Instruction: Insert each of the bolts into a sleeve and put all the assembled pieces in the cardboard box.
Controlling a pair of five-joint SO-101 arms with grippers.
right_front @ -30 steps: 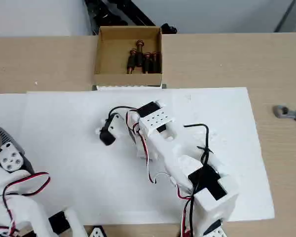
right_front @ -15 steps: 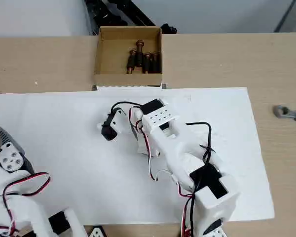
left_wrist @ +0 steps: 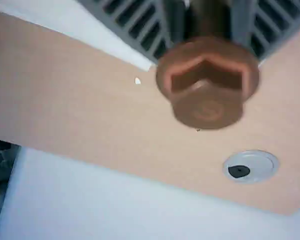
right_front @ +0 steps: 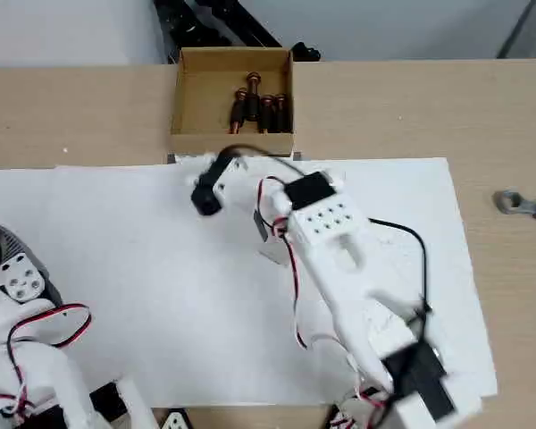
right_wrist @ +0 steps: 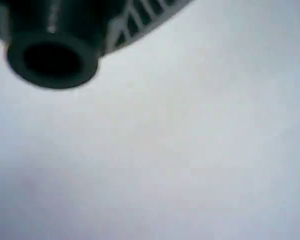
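A copper bolt [left_wrist: 206, 85] with a hex head sits between the grey ribbed fingers [left_wrist: 135, 22] of my left gripper [left_wrist: 207, 20], which is shut on it above the wooden table. My right gripper [right_wrist: 60, 15] is shut on a black sleeve [right_wrist: 52, 59] whose open bore faces the camera, above the white paper. In the high view the right arm [right_front: 335, 228] stretches from the near right toward the cardboard box [right_front: 189, 98]. The box holds several assembled pieces [right_front: 261, 107]. The left arm [right_front: 22, 357] sits at the near left corner.
A white paper sheet [right_front: 116, 268] covers the table's middle. A metal tool [right_front: 523, 204] lies on the bare wood at the far right. A round grey insert [left_wrist: 250, 166] is set in the tabletop in the left wrist view.
The right arm has stretched out and swung toward the box, so its front end is now close to the box's near wall. The left arm has shifted slightly.
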